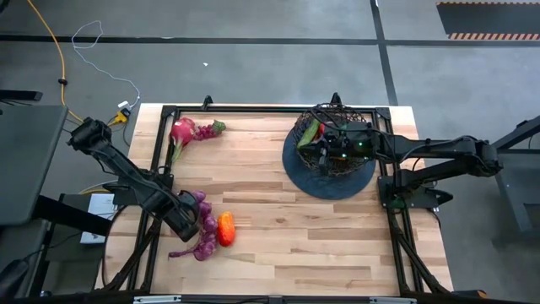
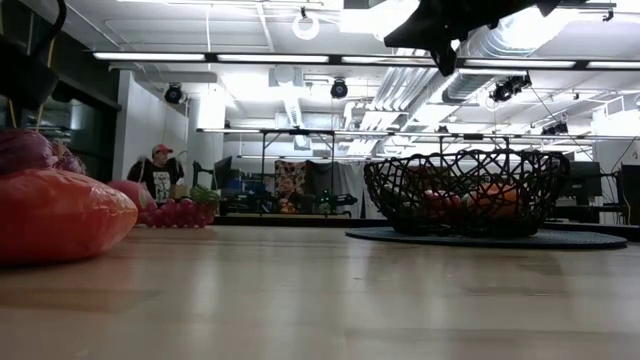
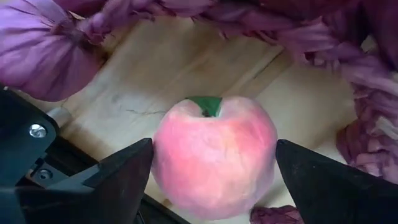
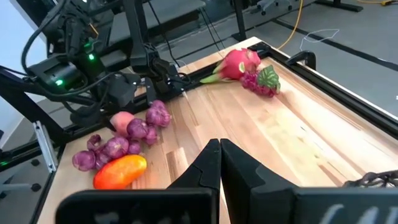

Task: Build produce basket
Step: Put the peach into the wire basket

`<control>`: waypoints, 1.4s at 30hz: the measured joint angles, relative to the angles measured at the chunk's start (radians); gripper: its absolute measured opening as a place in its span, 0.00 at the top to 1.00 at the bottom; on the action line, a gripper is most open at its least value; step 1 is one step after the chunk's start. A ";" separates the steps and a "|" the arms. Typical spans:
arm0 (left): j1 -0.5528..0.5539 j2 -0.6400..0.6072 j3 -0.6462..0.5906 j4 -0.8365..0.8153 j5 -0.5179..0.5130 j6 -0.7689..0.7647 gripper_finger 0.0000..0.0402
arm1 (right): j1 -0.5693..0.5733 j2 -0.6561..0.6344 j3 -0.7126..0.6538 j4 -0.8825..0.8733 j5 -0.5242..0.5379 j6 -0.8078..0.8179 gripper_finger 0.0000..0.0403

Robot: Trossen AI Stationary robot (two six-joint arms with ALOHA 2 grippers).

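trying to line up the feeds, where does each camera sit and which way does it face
High: above the table, looking straight down; both arms show, left tool by the peach, right tool over the basket.
Low: at tabletop height, looking level across to the basket; a dark arm part shows at the top.
Left wrist: on the left arm, facing the peach between its open fingers.
Right wrist: on the right arm, facing across the table past its shut fingers.
Shared: both wrist views show the peach.

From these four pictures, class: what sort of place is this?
Probably a robotics lab or workshop: a wooden table in a black frame, bare ceiling ducts with strip lights, and workbenches behind.
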 joint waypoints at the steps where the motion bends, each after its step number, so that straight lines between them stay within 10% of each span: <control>1: 0.000 0.009 0.001 0.004 0.008 0.011 0.19 | 0.000 0.000 0.000 -0.004 0.001 0.000 1.00; 16: 0.001 -0.126 0.073 -0.072 0.029 0.106 0.46 | 0.000 0.000 0.000 -0.022 0.040 -0.004 1.00; 24: 0.026 -0.363 0.312 -0.113 -0.265 0.248 0.46 | -0.017 0.000 -0.001 -0.003 0.040 0.000 1.00; 33: 0.211 -0.411 0.460 0.099 -0.742 0.833 0.46 | -0.020 0.000 -0.001 0.066 0.040 -0.008 1.00; 42: 0.490 -0.396 0.400 0.456 -0.651 1.262 0.46 | -0.020 0.000 -0.001 0.092 0.032 0.000 1.00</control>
